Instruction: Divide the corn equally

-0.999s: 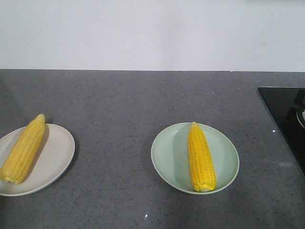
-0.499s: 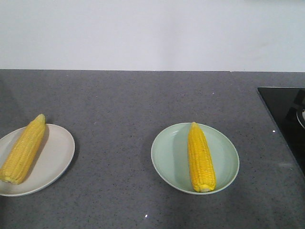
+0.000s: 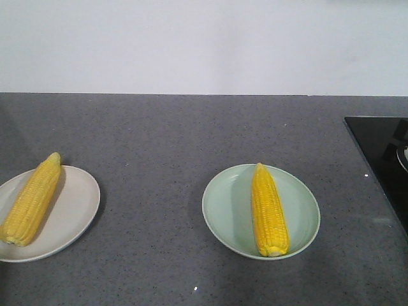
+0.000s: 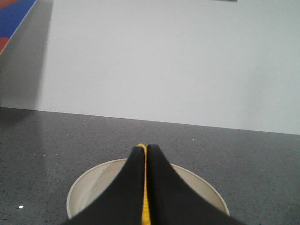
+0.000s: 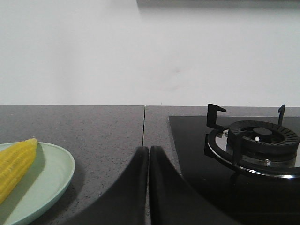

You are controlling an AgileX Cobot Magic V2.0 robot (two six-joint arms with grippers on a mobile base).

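One corn cob (image 3: 30,199) lies slantwise on a beige plate (image 3: 73,210) at the left. Another corn cob (image 3: 268,209) lies lengthwise in a pale green plate (image 3: 226,207) right of centre. Neither gripper shows in the front view. In the left wrist view my left gripper (image 4: 144,148) is shut, hanging over the beige plate (image 4: 93,180). A thin strip of yellow corn (image 4: 146,206) shows through the slit between its fingers. My right gripper (image 5: 148,149) is shut and holds nothing, right of the green plate (image 5: 51,173) and its corn (image 5: 16,161).
A black glass cooktop (image 3: 382,153) fills the right edge of the grey counter (image 3: 166,140). Its gas burner with a black pan support (image 5: 255,140) stands just right of my right gripper. A white wall runs behind the counter.
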